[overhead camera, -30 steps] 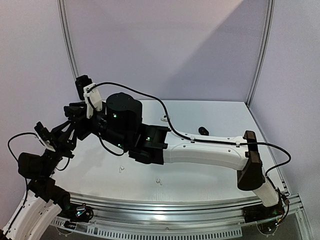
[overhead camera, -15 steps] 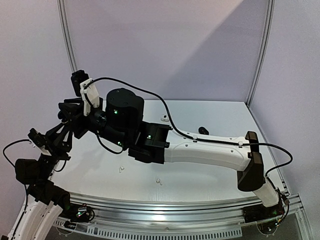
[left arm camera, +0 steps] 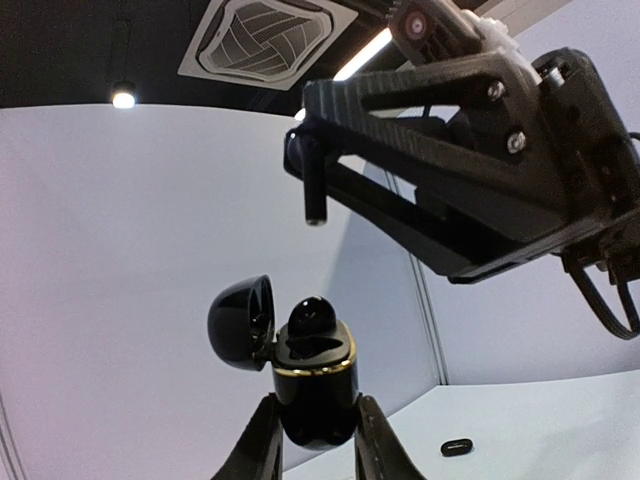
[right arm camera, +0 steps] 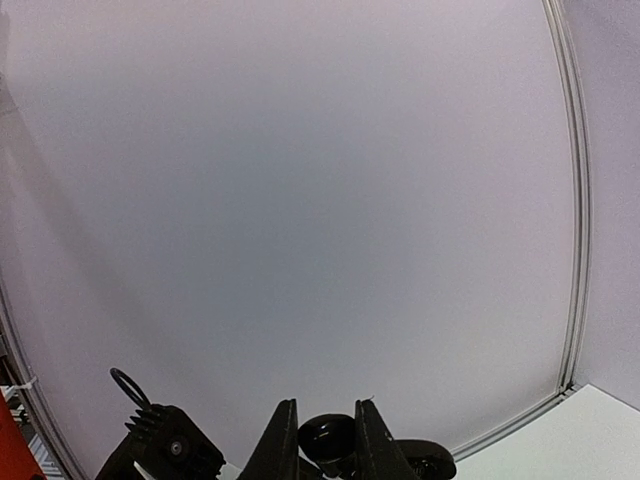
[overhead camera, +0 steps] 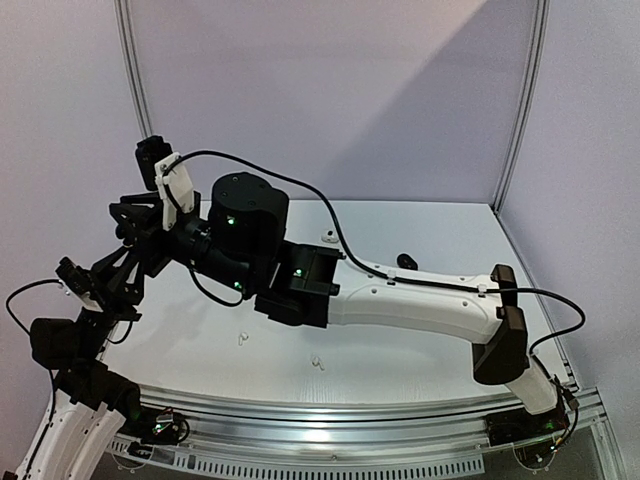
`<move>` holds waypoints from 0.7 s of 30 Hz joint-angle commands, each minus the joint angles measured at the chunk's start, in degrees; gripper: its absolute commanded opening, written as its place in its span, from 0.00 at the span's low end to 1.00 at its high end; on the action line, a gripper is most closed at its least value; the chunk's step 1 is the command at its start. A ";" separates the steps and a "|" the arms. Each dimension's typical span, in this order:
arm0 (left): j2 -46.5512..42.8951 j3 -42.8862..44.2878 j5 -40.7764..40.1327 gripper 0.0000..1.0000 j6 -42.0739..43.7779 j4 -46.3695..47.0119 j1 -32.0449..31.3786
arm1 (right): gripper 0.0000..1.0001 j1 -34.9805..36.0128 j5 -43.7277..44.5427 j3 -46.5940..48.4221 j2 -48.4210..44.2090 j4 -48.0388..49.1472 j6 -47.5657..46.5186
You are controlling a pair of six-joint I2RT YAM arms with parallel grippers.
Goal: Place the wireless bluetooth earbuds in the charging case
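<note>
- The left fingers [left arm camera: 258, 448] stand narrow, clamped on the lower body of the black case [left arm camera: 315, 385], which is upright in the air. Only their tips show, cut off by the bottom edge of the left wrist view.
- The lid [left arm camera: 242, 318] is swung open to the left. 1 black bud [left arm camera: 312, 314] sits in the case top; whether the second well is filled cannot be told.
- The right fingers [right arm camera: 283, 445] are narrow too, pinching a black earbud [left arm camera: 315, 195] above the case and apart from it. Its stem hangs down, and its head is mostly hidden between the fingertips.
- In the right wrist view a dark round shape [right arm camera: 325, 435] lies between the fingers at the bottom edge. Whether it is the earbud or the lid below cannot be told.
- In the top view both sets of fingers meet at the far left, raised over the table [overhead camera: 420, 340]. They are black on black there, so neither case nor earbud can be picked out.
- A white earbud [overhead camera: 241, 338] and a second white earbud [overhead camera: 318, 362] lie near the front of the table, apart from each other and barely readable.
- A white speck [overhead camera: 328, 238] near the back and a black item [overhead camera: 405, 261] beside the right arm are too small to identify.
</note>
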 commanded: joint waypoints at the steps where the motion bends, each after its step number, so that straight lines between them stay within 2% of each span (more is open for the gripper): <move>1: -0.28 -0.76 0.62 0.00 -0.28 0.02 0.63 | 0.00 0.41 0.68 1.27 2.71 -1.38 -0.19; 21: -0.28 -0.67 0.41 0.00 -0.54 -0.16 0.60 | 0.00 0.40 3.19 -1.25 0.99 -2.25 -1.53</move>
